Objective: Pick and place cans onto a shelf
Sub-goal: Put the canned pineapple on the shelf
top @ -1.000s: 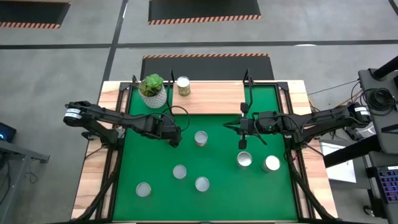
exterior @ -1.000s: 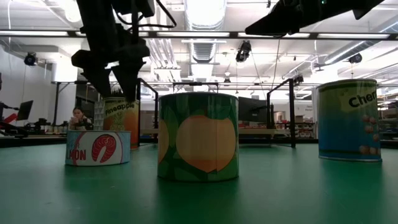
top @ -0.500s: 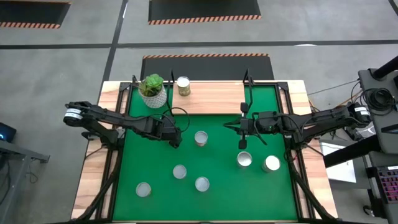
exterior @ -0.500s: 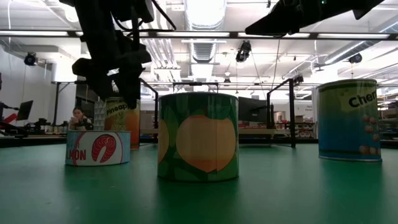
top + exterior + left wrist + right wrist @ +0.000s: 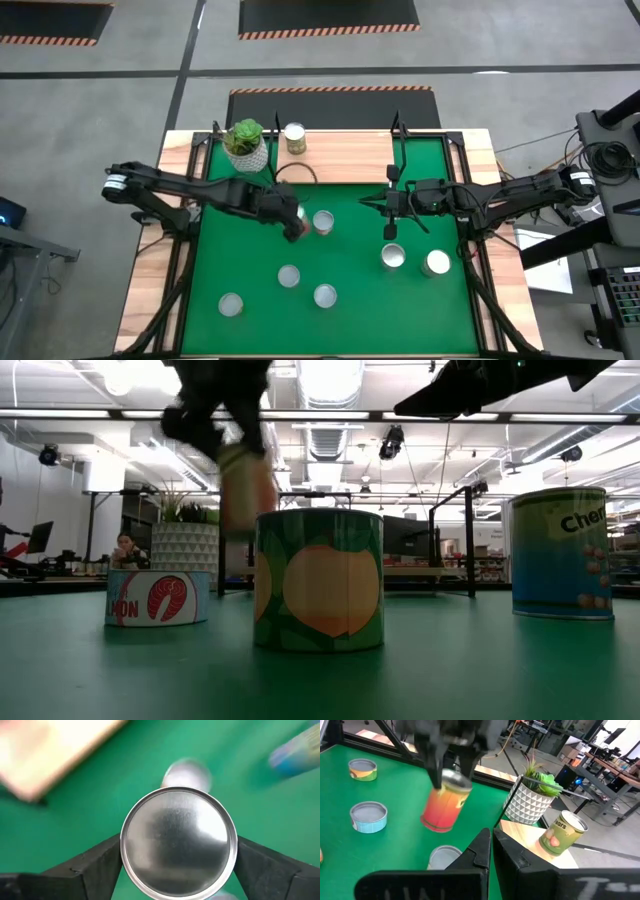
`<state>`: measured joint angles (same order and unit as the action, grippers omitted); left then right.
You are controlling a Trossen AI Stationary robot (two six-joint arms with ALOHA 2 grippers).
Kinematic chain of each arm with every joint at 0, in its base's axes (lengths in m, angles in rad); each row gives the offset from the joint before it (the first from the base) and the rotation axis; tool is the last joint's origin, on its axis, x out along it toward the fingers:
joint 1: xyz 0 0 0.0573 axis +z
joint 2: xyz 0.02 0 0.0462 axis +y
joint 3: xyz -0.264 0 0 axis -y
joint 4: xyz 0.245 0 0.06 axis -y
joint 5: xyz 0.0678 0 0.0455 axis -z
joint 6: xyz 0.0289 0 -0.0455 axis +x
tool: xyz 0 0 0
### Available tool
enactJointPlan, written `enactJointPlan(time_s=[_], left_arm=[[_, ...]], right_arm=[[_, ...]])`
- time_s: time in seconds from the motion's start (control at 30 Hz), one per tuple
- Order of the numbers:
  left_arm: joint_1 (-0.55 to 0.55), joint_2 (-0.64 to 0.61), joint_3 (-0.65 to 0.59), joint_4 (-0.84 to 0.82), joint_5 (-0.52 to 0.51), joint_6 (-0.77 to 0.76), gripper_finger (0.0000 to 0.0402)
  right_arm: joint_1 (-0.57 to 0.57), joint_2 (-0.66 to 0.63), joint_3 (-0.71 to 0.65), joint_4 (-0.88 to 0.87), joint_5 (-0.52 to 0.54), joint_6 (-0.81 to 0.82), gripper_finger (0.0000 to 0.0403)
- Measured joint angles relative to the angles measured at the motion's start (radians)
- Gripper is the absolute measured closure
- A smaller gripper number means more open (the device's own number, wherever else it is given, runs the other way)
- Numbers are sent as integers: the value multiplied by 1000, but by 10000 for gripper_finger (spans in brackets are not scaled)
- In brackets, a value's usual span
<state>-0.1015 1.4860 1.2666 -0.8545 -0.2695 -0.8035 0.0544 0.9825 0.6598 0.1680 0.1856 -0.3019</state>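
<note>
My left gripper (image 5: 293, 222) is over the middle of the green mat (image 5: 420, 310), shut on a can with an orange-red label (image 5: 444, 806). That can shows blurred in the low view (image 5: 245, 485), and its silvery top (image 5: 178, 840) fills the left wrist view. My right gripper (image 5: 366, 203) hangs shut above the mat's right half and holds nothing. The shelf (image 5: 340, 157), a light-wood board at the far edge, carries one can (image 5: 294, 138) standing upright beside a white plant pot (image 5: 246, 146). Several cans stand on the mat, the nearest one (image 5: 323, 222) just right of my left gripper. My left gripper pinches the can's side wall just below its top rim (image 5: 123, 856) between its two fingers, one finger (image 5: 95, 867) on each side. The fingers come from above, slanting down. The can hangs below them, tilted and clear of the mat.
Low cans stand toward the near edge (image 5: 289, 276) (image 5: 231, 305) (image 5: 325, 295), and two more on the right (image 5: 393, 257) (image 5: 436, 263). Thin black posts (image 5: 398, 150) rise at the shelf's ends. The mat's left part holds low cans too.
My left gripper has risen and shifted a little toward the table's right edge, tipping as it went. The orange-labelled can, which stood on the mat behind the low salmon can, is now lifted clear and tilted. My right arm has kept still.
</note>
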Motion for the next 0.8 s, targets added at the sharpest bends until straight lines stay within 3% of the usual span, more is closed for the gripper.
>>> enactJointPlan(time_s=[0.2,0.43,0.8], left_arm=[[64,0,154,7,-63,179,88],[216,3,178,54,-64,268,88],[350,210,263,19,-56,403,88]], right_arm=[[0,0,0,0,0,-4,394],[0,0,0,0,0,-5,394],[0,0,1,-16,0,-10,394]])
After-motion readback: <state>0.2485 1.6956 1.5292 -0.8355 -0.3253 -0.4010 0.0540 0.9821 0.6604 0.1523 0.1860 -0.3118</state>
